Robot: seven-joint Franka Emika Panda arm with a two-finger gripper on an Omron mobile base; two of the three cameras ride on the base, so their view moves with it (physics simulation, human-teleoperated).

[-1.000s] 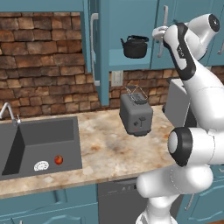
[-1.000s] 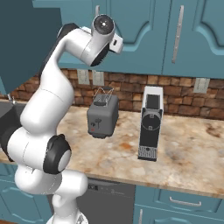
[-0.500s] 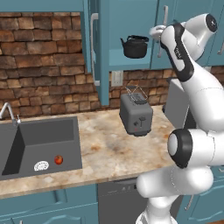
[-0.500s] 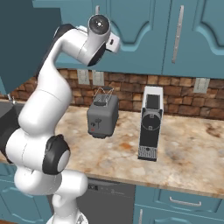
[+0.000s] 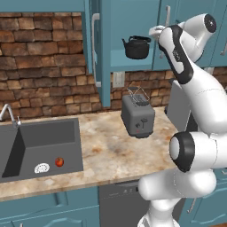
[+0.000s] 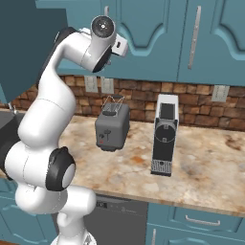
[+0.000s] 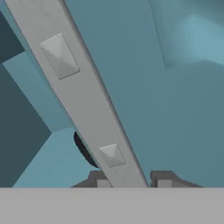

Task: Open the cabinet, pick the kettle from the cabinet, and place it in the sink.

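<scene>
Brick backsplash (image 5: 40, 66) ran behind a beige marbled counter (image 5: 108, 150), with teal wall units above it. On that counter stood a grey toaster (image 5: 138, 116), its wire rack raised, directly below the open shelf. Further right, in the right base view, a silver-and-black coffee machine (image 6: 164, 135) stood upright beside the toaster. The sink (image 5: 42, 144) sat at the left, a dark recessed basin with its chrome faucet (image 5: 9, 114) at the back edge; a small red ball (image 5: 59, 162) and a pale round object (image 5: 42, 168) lay on the basin floor.

Up top, the cabinet (image 5: 128, 35) already stood partly open: one door (image 5: 101, 48) was swung out edge-on toward the camera, its long silver handle running vertically. The kettle (image 5: 136, 48) sat upright on the exposed shelf, spout pointing left, arched handle over the lid, its body wider than tall. Toaster and counter lay well below it.

And the gripper (image 7: 130, 180) was up at the neighbouring closed door, just right of the kettle! In the hand view the door's long silver bar handle (image 7: 83, 94) ran diagonally between the two dark fingertips, which sat on either side of it, closed in around the bar. Whether the pads (image 7: 162, 178) actually touched the metal I could not tell. A dark sliver of the kettle peeked out beside the bar.
</scene>
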